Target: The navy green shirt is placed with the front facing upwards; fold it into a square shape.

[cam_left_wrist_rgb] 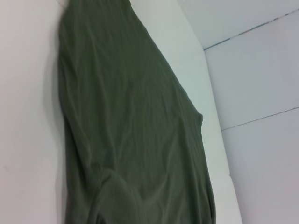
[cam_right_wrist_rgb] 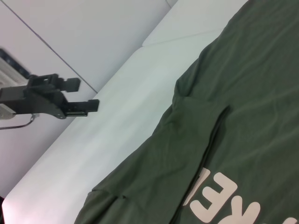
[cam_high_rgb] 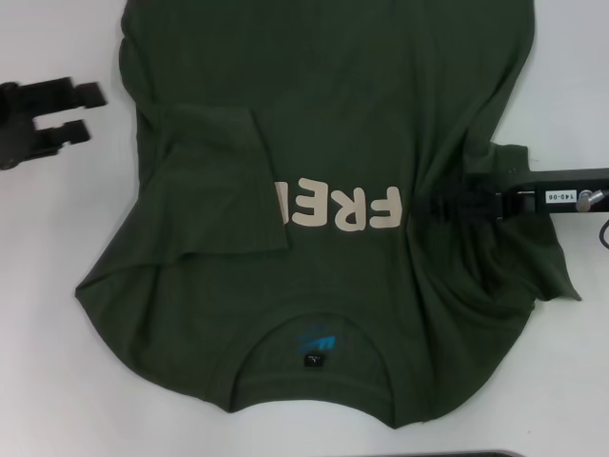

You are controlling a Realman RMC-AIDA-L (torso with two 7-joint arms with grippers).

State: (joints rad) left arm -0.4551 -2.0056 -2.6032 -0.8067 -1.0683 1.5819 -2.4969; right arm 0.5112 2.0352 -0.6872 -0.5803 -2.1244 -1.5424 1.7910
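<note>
Navy green shirt (cam_high_rgb: 333, 143) spread front-up on white table (cam_high_rgb: 57, 362), collar nearest robot, cream "FRE" lettering visible, left sleeve already folded inward over chest. Right gripper (cam_high_rgb: 457, 205) buried in bunched fabric by right sleeve; finger state cannot be told. Risk judged: cloth dragged unevenly, wrinkles locked in, fold skewed. Left gripper (cam_high_rgb: 81, 112) hangs unclenched beside shirt, holding nothing.

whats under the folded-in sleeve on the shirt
The sleeve lies on the navy green shirt, covering the end of the cream lettering; only "FRE" shows. The covered letters cannot be seen.
</note>
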